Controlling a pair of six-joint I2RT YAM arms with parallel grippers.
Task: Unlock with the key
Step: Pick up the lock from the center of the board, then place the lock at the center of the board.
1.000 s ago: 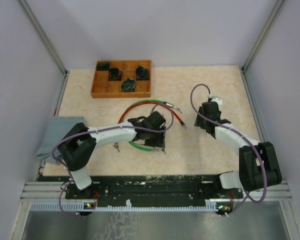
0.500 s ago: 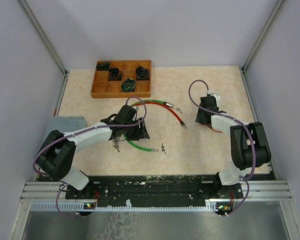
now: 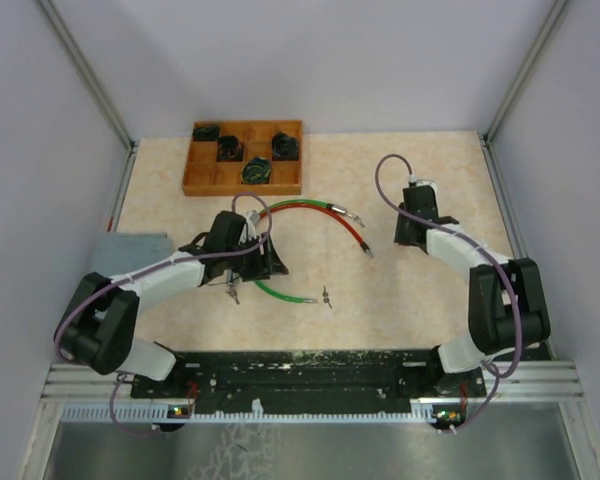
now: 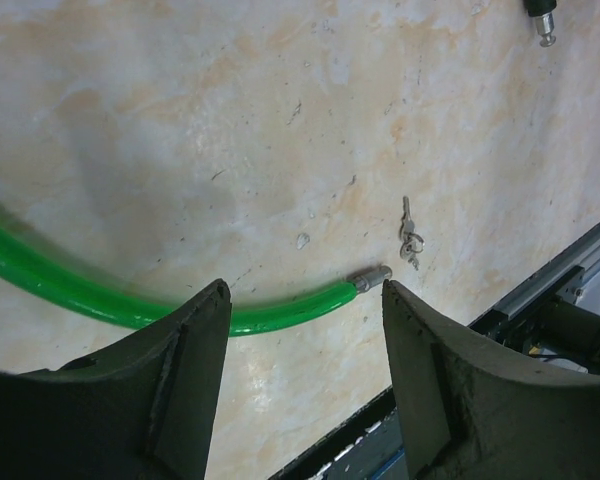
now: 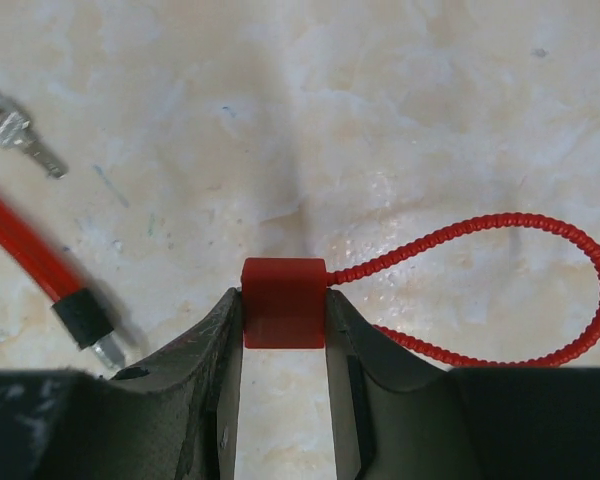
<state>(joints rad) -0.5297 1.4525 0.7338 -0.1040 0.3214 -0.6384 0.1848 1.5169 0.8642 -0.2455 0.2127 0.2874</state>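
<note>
Two arms reach over the marbled desk (image 3: 420, 300). The right end effector (image 5: 285, 300) is clenched on a small red lock (image 5: 284, 318), one finger pressed to each side of the block, and the lock's thin beaded loop (image 5: 580, 250) curls out to the right and lies on the desk. The left end effector (image 4: 305, 290) is released, its jaws spread wide and hanging above the free end of a green cable (image 4: 100, 300). That cable's metal tip (image 4: 372, 277) lies just inside the gap. A small key (image 4: 408, 235) lies flat on the desk just beyond that tip, apart from both end effectors and near the front edge. A thicker red cable (image 3: 320, 208) arcs across the middle of the desk between the two arms. A wooden tray (image 3: 240, 192) with dark items in several compartments sits at the far left.
</note>
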